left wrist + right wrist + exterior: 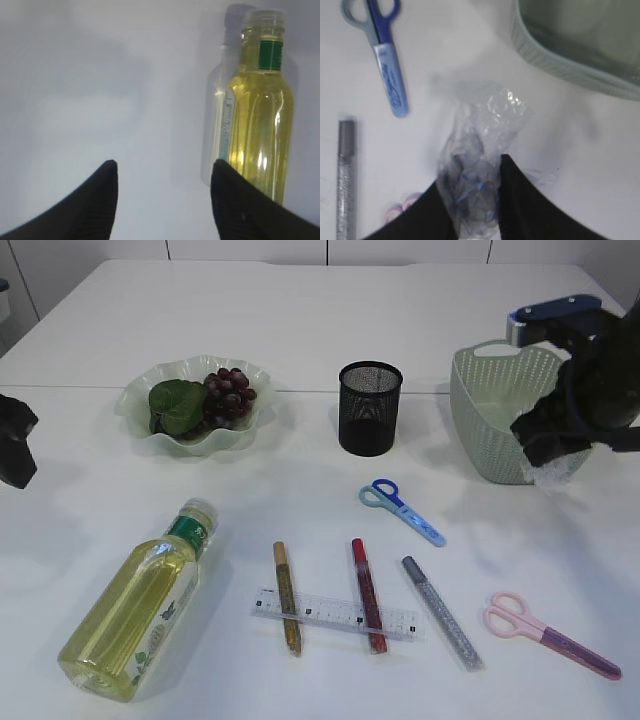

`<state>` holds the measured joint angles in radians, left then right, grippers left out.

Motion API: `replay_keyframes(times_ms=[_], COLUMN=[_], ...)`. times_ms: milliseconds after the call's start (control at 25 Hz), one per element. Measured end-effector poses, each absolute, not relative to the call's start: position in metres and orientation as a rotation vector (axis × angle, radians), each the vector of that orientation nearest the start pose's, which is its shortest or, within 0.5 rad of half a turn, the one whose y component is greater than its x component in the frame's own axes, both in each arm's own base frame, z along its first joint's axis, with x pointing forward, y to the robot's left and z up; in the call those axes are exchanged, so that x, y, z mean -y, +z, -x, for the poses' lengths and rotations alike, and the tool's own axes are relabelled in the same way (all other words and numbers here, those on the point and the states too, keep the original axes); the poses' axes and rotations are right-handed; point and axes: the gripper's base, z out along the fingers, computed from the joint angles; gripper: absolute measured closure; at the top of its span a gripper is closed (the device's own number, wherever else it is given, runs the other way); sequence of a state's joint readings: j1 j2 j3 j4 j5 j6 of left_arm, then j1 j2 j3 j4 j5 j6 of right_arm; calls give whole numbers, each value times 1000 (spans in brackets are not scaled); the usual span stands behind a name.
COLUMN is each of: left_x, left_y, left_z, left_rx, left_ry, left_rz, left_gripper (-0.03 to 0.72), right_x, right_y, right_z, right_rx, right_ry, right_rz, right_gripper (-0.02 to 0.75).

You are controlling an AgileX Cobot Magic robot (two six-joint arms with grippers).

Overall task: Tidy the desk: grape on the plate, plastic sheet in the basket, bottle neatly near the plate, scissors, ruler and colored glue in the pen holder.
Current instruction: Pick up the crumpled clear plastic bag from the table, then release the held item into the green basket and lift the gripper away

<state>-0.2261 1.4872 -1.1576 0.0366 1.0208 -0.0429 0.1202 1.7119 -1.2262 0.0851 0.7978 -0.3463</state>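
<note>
The jaws of the right gripper (pixel 470 200) are closed on the crumpled plastic sheet (pixel 482 145), which sticks out past the fingertips above the white table (pixel 300 330), just beside the near wall of the green basket (pixel 490 410). In the outside view the sheet hangs under the gripper at the basket's right front corner, outside the basket. The jaws of the left gripper (pixel 162 200) stand apart with nothing between them, over bare table, and the right-hand finger overlaps the base of the bottle (pixel 260 115).

The bottle, filled with yellow liquid, lies on its side at the front left of the table, its open neck toward the plate (pixel 135 405). The green plate sits at the back left and holds the dark grapes (pixel 228 390) beside a green leaf. The black mesh pen holder (pixel 370 407) stands upright between plate and basket.

In front of the holder lie the blue scissors (pixel 402 512). Nearer the front edge, the clear ruler (pixel 335 613) lies flat with the gold glue stick (pixel 288 597) and the red glue stick (pixel 368 594) crossing it. The silver glue stick (pixel 441 612) lies just right of the ruler's end, and the pink scissors (pixel 550 634) are farther right, near the front corner.
</note>
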Motion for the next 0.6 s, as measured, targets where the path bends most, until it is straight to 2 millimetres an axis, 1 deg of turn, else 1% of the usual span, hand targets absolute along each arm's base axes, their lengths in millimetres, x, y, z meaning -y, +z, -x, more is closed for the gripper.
replay_keyframes(times_ms=[160, 320, 480, 600], left_x=[64, 64, 64, 65], left_y=[282, 282, 282, 282], left_z=[-284, -284, -284, -284], left_rx=[-2821, -2821, -2822, -2822], left_ry=[-29, -31, -35, -59], left_rz=[-272, -271, -269, -259], left_gripper=[256, 256, 256, 256], right_x=[-49, -46, -38, -28], right_y=[266, 282, 292, 289], right_z=[-343, -350, -368, -385], right_rx=[-2576, -2523, -2482, -2481], right_ry=[63, 12, -76, -107], right_rz=[491, 443, 391, 341], right_gripper=[553, 553, 554, 554])
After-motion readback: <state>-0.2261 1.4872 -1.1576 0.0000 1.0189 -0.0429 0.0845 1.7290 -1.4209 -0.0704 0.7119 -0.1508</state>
